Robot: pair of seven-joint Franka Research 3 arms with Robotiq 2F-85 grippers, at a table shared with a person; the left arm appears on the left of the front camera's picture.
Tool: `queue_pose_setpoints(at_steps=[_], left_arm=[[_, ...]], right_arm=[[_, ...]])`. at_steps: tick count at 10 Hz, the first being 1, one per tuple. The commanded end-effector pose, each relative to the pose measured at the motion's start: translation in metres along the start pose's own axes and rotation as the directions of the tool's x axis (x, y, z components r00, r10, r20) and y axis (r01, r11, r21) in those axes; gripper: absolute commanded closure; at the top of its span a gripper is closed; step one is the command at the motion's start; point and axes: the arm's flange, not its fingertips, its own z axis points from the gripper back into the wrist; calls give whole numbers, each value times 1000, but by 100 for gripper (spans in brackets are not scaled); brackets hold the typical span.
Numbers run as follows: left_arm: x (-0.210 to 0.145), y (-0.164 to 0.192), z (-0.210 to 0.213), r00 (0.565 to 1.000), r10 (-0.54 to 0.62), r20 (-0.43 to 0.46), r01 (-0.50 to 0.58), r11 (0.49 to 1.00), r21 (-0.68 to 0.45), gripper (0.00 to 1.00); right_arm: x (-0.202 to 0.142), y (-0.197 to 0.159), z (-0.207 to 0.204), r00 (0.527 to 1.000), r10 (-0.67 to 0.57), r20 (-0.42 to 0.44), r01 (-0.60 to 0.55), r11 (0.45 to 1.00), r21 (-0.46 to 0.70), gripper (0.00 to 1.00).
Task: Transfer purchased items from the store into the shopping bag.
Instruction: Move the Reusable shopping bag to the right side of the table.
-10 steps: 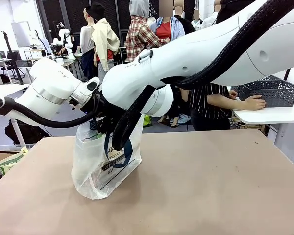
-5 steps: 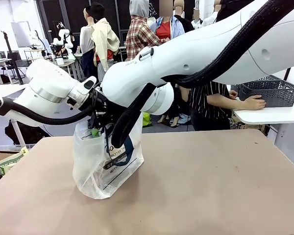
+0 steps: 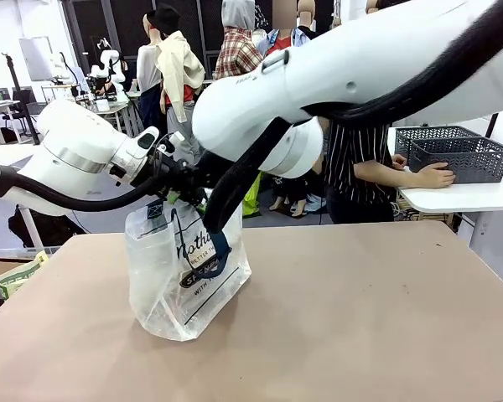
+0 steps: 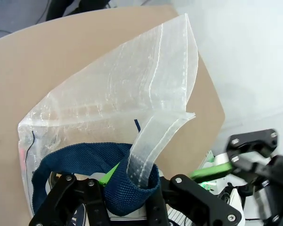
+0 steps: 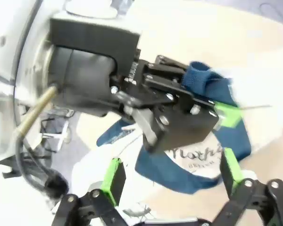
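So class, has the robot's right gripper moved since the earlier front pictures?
Yes. The right gripper has drawn up away from the translucent plastic shopping bag, its white wrist now higher against the people behind, jaws wide open.

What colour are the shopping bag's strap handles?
Dark navy blue handles, woven; clearest in the left wrist view.

Bag point(image 3: 163, 280): thin translucent plastic, crinkled, slightly glossy, black print. Handles point(image 4: 118, 181): navy woven cloth webbing, coarse weave. Table point(image 3: 352, 318): matt tan top, smooth. Arms point(image 3: 369, 67): glossy white plastic shells, black ribbed hose. Basket point(image 3: 453, 151), far right: dark grey plastic mesh.
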Motion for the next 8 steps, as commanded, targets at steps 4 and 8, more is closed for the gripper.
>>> queue_pose_setpoints(at_steps=[4,8], left_arm=[[-1,2,13,998,-10,55,11,1000,-18,100],[-5,-1,15,997,-21,73,21,1000,0,100]], right_arm=[[-35,-31,131,991,-61,118,95,947,-307,0],[-44,-135,223,880,-385,278,475,729,-493,0]])
